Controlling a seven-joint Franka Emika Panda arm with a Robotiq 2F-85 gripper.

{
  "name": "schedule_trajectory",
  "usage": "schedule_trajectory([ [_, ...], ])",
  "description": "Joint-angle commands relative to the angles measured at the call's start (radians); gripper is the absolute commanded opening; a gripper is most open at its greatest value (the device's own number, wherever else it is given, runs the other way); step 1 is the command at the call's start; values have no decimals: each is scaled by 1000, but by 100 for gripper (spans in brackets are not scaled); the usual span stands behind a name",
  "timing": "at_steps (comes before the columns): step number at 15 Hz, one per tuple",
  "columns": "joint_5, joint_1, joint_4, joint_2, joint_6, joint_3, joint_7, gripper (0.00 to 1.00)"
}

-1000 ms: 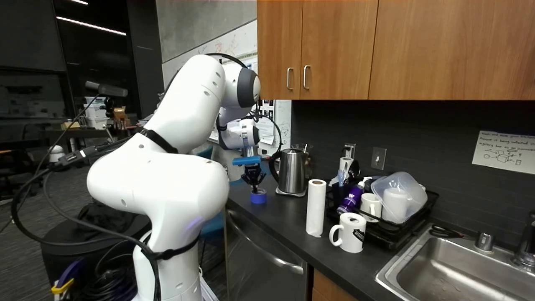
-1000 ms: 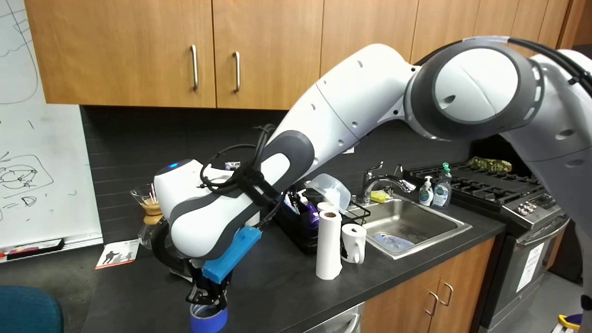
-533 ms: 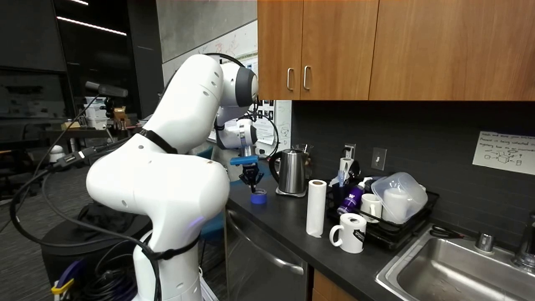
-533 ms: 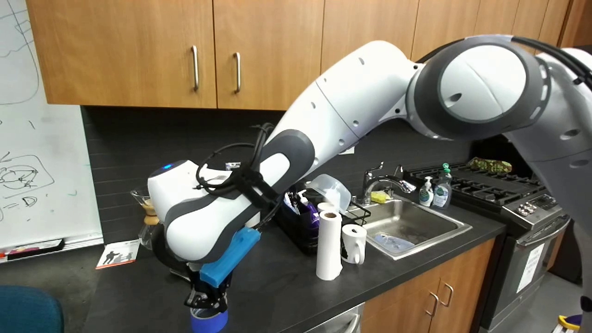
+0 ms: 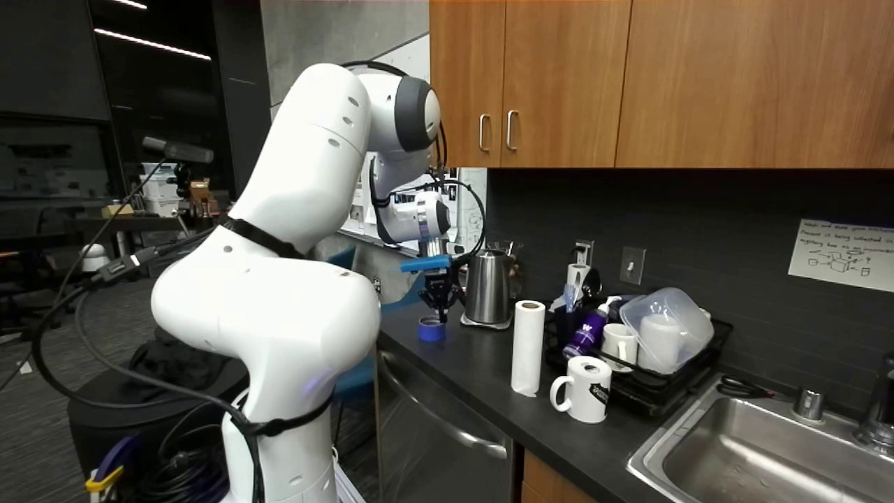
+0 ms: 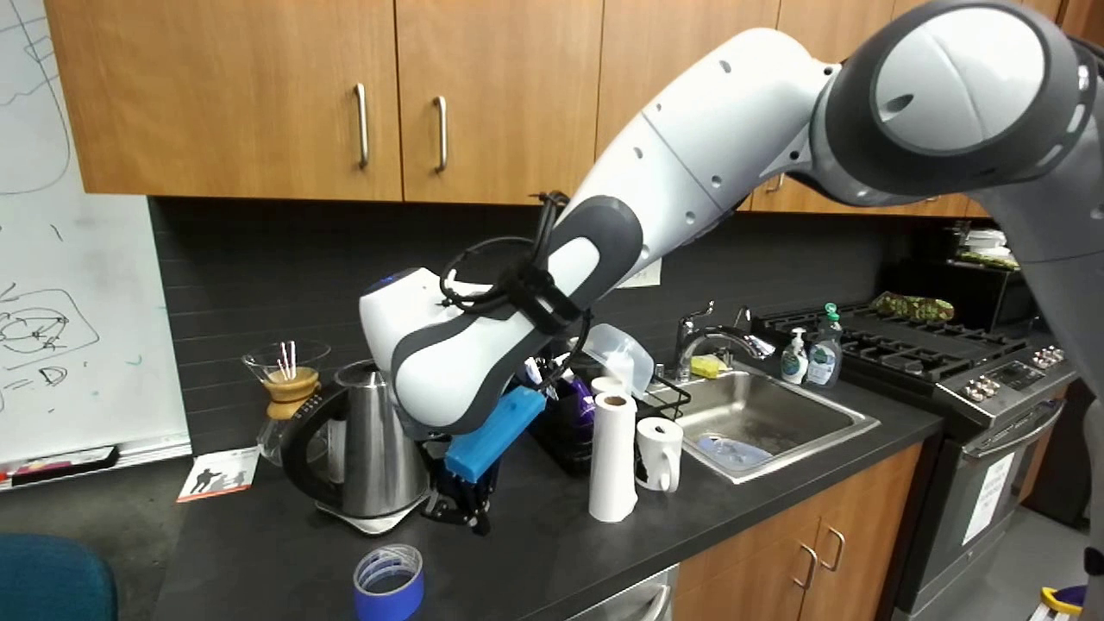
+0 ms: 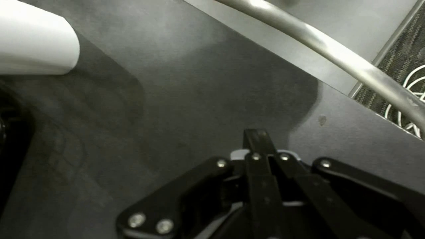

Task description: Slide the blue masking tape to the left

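While the blue masking tape (image 6: pixel 390 604) sits on the dark counter (image 6: pixel 535 561) near the steel kettle (image 6: pixel 379 466), I see the claw (image 6: pixel 477 523) hanging near but clear of the tape, fully closed on nothing; farther off stands the paper-towel roll (image 6: pixel 613 466).

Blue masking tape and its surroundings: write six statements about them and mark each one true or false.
1. The blue masking tape sits on the dark counter. True.
2. The jaws are spread wide. False: they are shut.
3. The paper-towel roll and the steel kettle both stand upright. True.
4. The tape is taller than the paper-towel roll. False: the roll is far taller.
5. A white mug stands beside the paper-towel roll. True.
6. The jaws grip the tape. False: the tape stands apart from them.
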Motion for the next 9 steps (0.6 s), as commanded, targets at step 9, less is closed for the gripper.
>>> schedule_trajectory([
  [9, -6, -23, 91, 141, 19, -2, -13, 0],
])
